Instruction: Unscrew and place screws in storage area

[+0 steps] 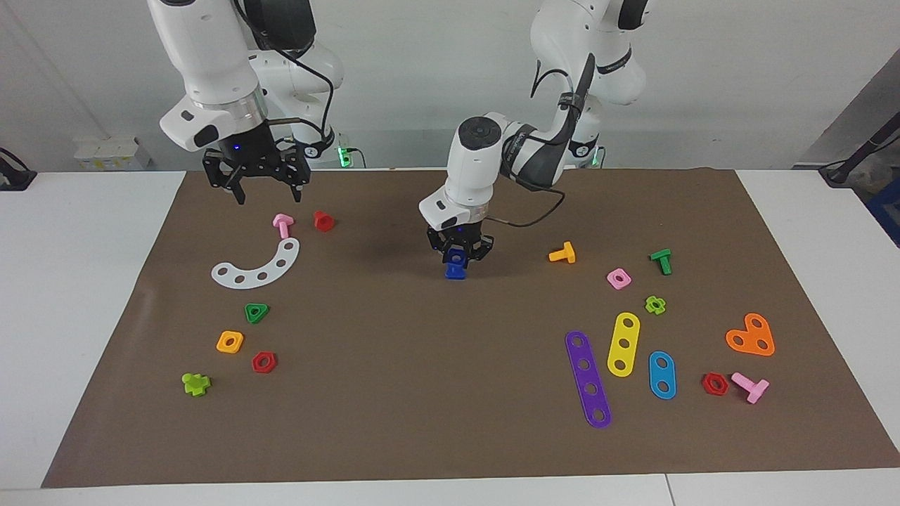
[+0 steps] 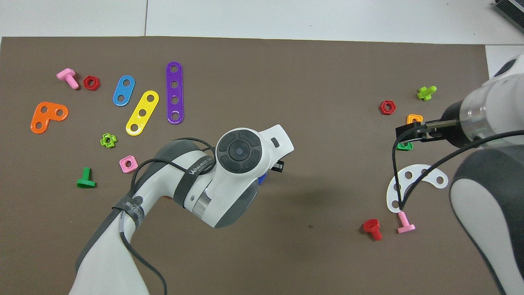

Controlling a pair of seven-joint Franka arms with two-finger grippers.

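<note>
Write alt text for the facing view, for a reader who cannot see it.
The left gripper is shut on a small blue piece low over the middle of the brown mat. The right gripper hangs open above a pink bolt and a white curved strip. Colourful toy nuts, bolts and strips lie toward both ends.

My left gripper (image 1: 458, 254) points straight down at mid-table, fingers closed, arm bent low. My right gripper (image 1: 257, 184) moves raised at its own end, fingers spread.
</note>
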